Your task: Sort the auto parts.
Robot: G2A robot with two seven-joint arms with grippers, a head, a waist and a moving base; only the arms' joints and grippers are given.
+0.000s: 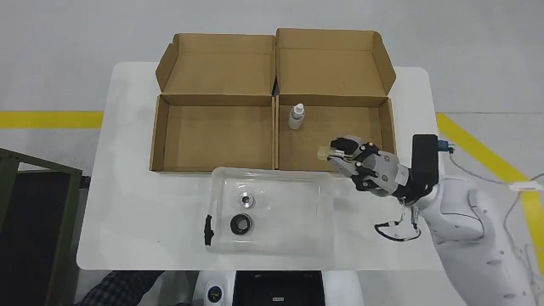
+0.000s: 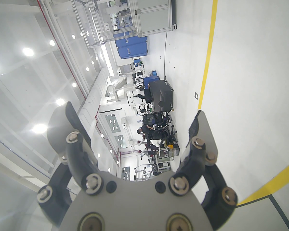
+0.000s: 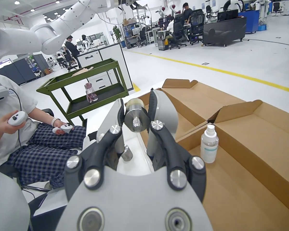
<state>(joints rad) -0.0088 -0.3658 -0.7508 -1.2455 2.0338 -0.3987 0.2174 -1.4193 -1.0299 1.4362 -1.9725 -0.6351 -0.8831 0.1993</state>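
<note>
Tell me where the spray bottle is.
In the top view, the spray bottle stands upright in the right box, by its left wall, beyond the right pincer gripping a metal part.

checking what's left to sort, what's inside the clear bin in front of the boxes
A small silver cylinder and a black ring lie in the clear bin. A black strip sits at its left wall, inside or outside unclear. Nothing covers its floor from above.

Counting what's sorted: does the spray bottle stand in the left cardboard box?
No, the spray bottle stands upright in the right cardboard box, near its left wall.
</note>
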